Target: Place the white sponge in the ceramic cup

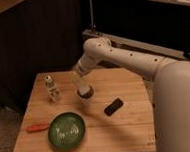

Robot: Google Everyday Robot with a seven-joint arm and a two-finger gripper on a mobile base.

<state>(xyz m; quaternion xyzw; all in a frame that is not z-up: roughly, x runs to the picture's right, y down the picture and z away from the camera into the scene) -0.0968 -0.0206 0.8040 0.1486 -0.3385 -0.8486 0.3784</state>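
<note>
At the middle of the desk [128, 125], just below the wrist of the long pale arm [132, 57]: jaws held well above the wood, right over the ceramic cup [84, 100], near enough to seem touching its dark mouth. Cannot tell whether open or closed, nor whether gripping anything; too much merged with the cup's rim to judge. No white sponge to be made out anywhere on the bare wood, so probably either between the jaws or already down in the cup, hidden by the wrist; cannot say which. To the arm's far side, near the back corner, a small white bottle [51, 88], upright and well apart from the cup. Toward the front edge, a green plate [67, 130], with a red-handled tool [38, 127] just beside it. On the other side of the cup, a black block [114, 107], lying flat and untouched. As a judgement only: carrying done, placing at its last stage. Left to do: let the sponge go inside the cup if not yet released, then lift straight up without tipping the cup or dragging the sponge back out.
</note>
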